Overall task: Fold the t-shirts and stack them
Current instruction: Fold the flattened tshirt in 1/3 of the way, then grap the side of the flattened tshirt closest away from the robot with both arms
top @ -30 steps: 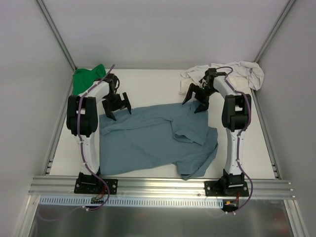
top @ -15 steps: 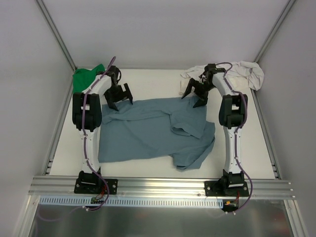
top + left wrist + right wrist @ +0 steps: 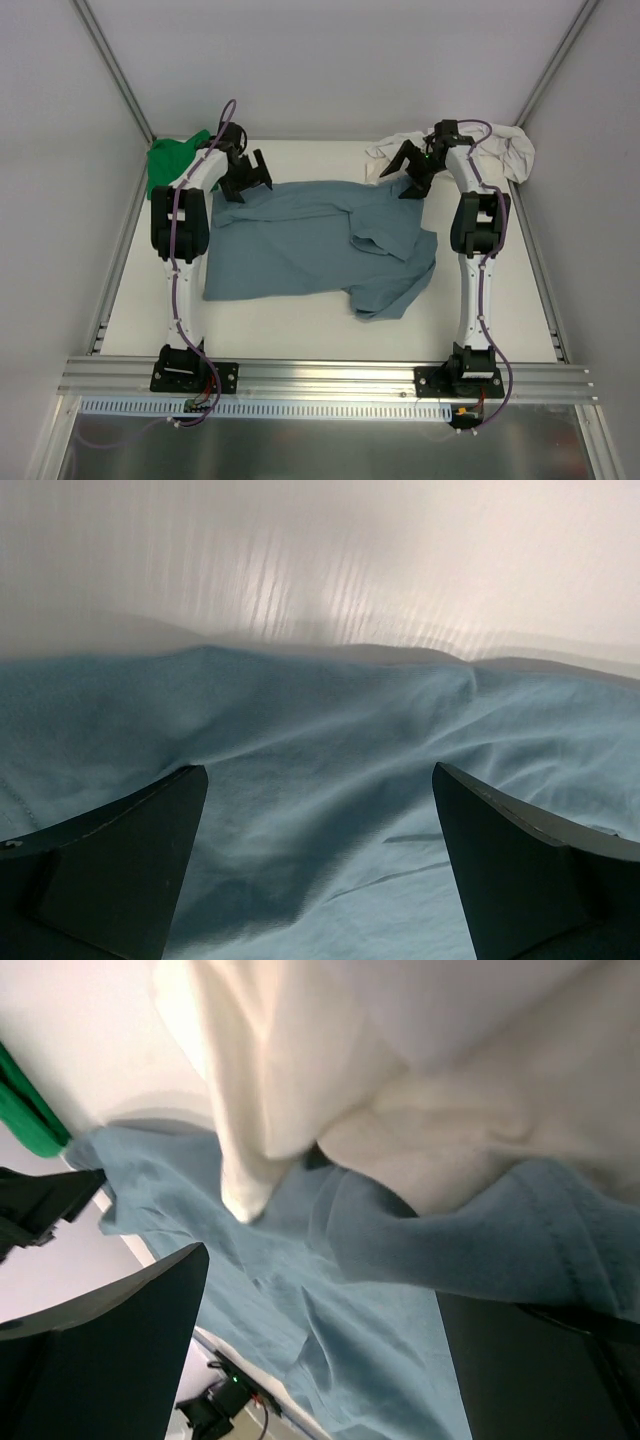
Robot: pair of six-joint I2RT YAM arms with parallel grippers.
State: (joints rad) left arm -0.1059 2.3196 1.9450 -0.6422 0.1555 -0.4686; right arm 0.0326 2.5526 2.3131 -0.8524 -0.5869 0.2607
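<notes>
Lying mid-table, the slate-blue t-shirt (image 3: 300,250) has the left gripper (image 3: 248,183) at its 11 o'clock corner, the right gripper (image 3: 400,178) at 1 o'clock, both jaws wide apart.

table (image 3: 300,330) | on it: blue shirt (image 3: 300,245), green shirt (image 3: 168,160), cream shirt (image 3: 503,150)

Both outstretched: left tool (image 3: 247,186), right tool (image 3: 399,180) (jaws spread wide)

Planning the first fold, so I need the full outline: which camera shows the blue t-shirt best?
Top external: the whole slate-blue t-shirt is in frame, outline included. Left wrist shows only a wrinkled close-up patch. Right wrist shows one edge, partly hidden by the cream t-shirt.
</notes>
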